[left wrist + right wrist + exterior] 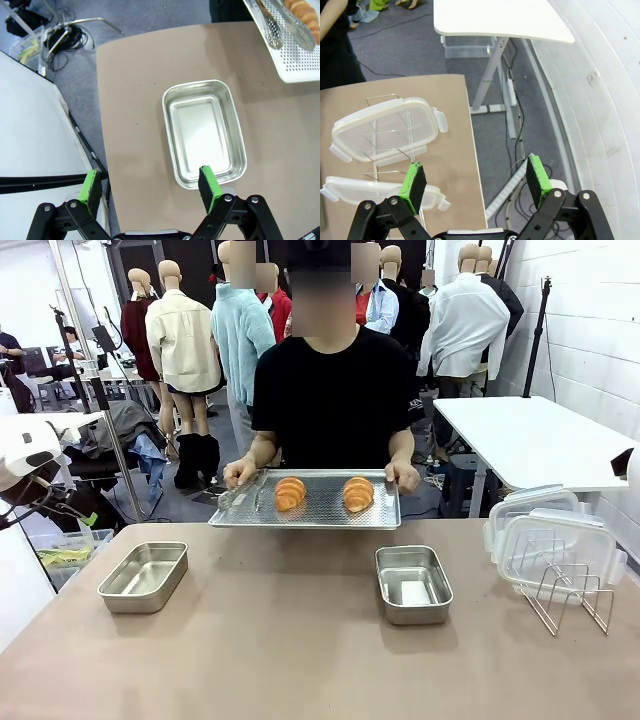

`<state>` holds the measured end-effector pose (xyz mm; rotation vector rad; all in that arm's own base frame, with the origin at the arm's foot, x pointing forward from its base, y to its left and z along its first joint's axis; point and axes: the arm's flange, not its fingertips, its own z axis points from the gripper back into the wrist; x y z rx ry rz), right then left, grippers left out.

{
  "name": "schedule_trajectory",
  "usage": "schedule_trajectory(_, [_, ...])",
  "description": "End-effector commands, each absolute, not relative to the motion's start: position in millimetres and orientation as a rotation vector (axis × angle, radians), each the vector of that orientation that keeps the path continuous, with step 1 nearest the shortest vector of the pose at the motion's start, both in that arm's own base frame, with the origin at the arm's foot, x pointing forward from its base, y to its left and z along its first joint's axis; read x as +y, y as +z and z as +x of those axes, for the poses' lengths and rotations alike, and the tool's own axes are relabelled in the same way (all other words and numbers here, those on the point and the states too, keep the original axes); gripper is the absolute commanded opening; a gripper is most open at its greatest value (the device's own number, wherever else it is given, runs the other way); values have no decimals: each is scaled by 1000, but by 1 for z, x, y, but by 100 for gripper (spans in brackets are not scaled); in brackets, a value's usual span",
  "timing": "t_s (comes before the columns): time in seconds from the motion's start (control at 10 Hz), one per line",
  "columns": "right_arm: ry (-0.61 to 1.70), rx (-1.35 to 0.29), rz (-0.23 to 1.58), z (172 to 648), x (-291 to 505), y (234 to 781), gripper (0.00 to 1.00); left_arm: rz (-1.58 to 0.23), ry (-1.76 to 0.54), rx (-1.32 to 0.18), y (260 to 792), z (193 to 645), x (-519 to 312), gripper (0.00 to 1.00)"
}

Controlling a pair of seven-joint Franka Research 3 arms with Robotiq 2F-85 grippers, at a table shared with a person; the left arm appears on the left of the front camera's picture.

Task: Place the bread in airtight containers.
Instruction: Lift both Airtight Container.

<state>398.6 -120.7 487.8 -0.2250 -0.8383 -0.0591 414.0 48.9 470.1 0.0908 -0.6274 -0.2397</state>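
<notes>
At the left edge of the tabletop (300,660) the left gripper (148,174) hangs with its fingers spread wide and nothing between them. One pad is over the end rim of the left pan (204,133), the other beyond the table's edge. That pan (143,577) sits empty and lidless near the left edge.

At the middle of the far edge a person holds a perforated tray (320,512), one hand (239,472) at each far corner. I can't tell whether it rests on the tabletop. Something shiny lies at its left end, perhaps tongs (240,502). One croissant (290,493) lies left of centre on the tray and the other (358,494) right of centre, well apart.

The right pan (413,584) stands open and empty, nearer the middle. By the right edge two clear lids (555,550) lean in a wire rack (570,602). The right gripper (475,165) hovers over that edge, fingers apart and empty.
</notes>
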Motion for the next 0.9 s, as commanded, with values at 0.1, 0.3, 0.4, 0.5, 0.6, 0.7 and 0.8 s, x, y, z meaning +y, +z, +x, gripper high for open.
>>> schedule_trajectory(0.1, [-45,-830,-230,398,-120,488,100,101,-235,-625,470,413,49,100])
schedule_trajectory(0.3, [-45,-830,-230,398,-120,488,100,101,-235,-625,470,413,49,100])
schedule_trajectory(0.4, [-45,-830,-230,398,-120,488,100,101,-235,-625,470,413,49,100])
schedule_trajectory(0.5, [-45,-830,-230,398,-120,488,100,101,-235,-625,470,413,49,100])
schedule_trajectory(0.6, [-45,-830,-230,398,-120,488,100,101,-235,-625,470,413,49,100])
schedule_trajectory(0.7, [-45,-830,-230,398,-120,488,100,101,-235,-625,470,413,49,100])
schedule_trajectory(0.8, [-45,-830,-230,398,-120,488,100,101,-235,-625,470,413,49,100])
